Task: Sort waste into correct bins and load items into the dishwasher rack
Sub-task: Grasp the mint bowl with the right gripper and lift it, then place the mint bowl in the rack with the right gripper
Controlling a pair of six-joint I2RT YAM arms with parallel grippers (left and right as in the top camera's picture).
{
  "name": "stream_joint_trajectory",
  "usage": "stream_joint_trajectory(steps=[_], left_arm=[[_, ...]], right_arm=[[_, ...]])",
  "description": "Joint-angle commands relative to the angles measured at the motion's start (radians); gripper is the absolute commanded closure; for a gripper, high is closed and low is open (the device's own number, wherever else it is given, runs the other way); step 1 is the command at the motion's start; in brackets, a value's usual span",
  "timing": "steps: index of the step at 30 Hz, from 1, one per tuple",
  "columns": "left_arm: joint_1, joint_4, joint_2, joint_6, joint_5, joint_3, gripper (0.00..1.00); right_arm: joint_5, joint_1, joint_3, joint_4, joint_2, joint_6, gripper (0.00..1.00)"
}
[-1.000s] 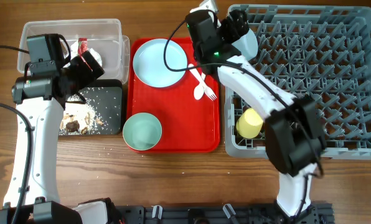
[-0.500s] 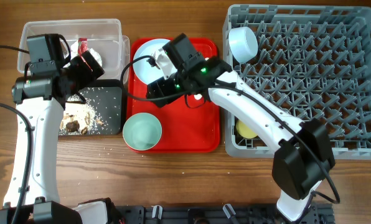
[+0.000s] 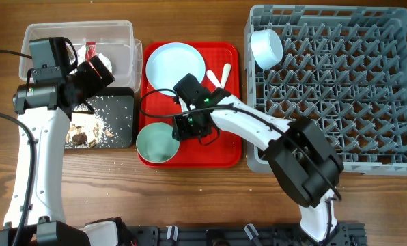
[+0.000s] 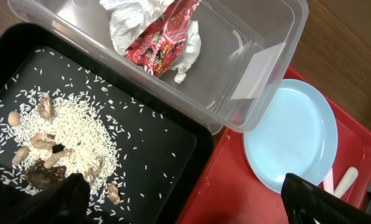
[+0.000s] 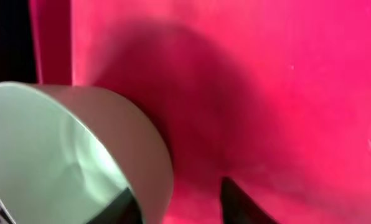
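A pale green bowl (image 3: 156, 142) (image 5: 73, 162) sits at the front left of the red tray (image 3: 224, 147). My right gripper (image 3: 183, 126) (image 5: 179, 202) is low over its right rim, open, one finger inside the bowl and the other outside, a gap away from the wall. A pale blue plate (image 3: 175, 65) and white cutlery (image 3: 220, 74) lie farther back on the tray. Another bowl (image 3: 265, 48) lies in the dishwasher rack (image 3: 367, 89). My left gripper (image 4: 185, 199) hangs open and empty over the black tray's (image 4: 160, 149) right edge.
The clear tub (image 4: 266, 62) holds crumpled white paper with a red wrapper (image 4: 157, 34). Rice grains and brown scraps (image 4: 48, 149) lie in the black tray. The right arm's forearm stretches across the rack's front left corner. A few grains lie on the wood in front of the black tray.
My right arm swung from the rack's far left corner, where it left a bowl, down to the bowl on the tray, and its jaws narrowed. The left arm stayed still.
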Motion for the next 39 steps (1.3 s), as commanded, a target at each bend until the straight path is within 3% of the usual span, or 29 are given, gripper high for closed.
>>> stream_joint_trajectory(steps=[1, 2, 6, 11, 13, 17, 23, 27, 39], left_arm=[[0.004, 0.002, 0.007, 0.005, -0.01, 0.002, 0.0], [0.004, 0.002, 0.007, 0.005, -0.01, 0.002, 0.0], [0.004, 0.002, 0.007, 0.005, -0.01, 0.002, 0.0], [0.004, 0.002, 0.007, 0.005, -0.01, 0.002, 0.0], [0.004, 0.002, 0.007, 0.005, -0.01, 0.002, 0.0], [0.004, 0.002, 0.007, 0.005, -0.01, 0.002, 0.0], [0.004, 0.002, 0.007, 0.005, -0.01, 0.002, 0.0], [0.004, 0.002, 0.007, 0.005, -0.01, 0.002, 0.0], [0.004, 0.002, 0.007, 0.005, -0.01, 0.002, 0.0]], right_arm=[[0.011, 0.001, -0.006, 0.01, 0.027, 0.019, 0.83], [0.011, -0.003, 0.0, 0.006, 0.026, 0.019, 0.95], [0.033, -0.034, 0.044, -0.044, 0.011, 0.017, 0.96], [0.229, -0.131, 0.125, -0.199, -0.136, -0.034, 0.96], [0.481, -0.19, 0.145, -0.243, -0.266, -0.017, 0.96], [1.04, -0.29, 0.145, -0.277, -0.515, -0.224, 0.95], [1.531, -0.317, 0.144, -0.326, -0.621, -0.261, 0.96], [1.544, -0.317, 0.136, -0.334, -0.555, -0.477, 0.96], [1.571, -0.274, 0.102, -0.332, -0.241, -0.48, 0.96]])
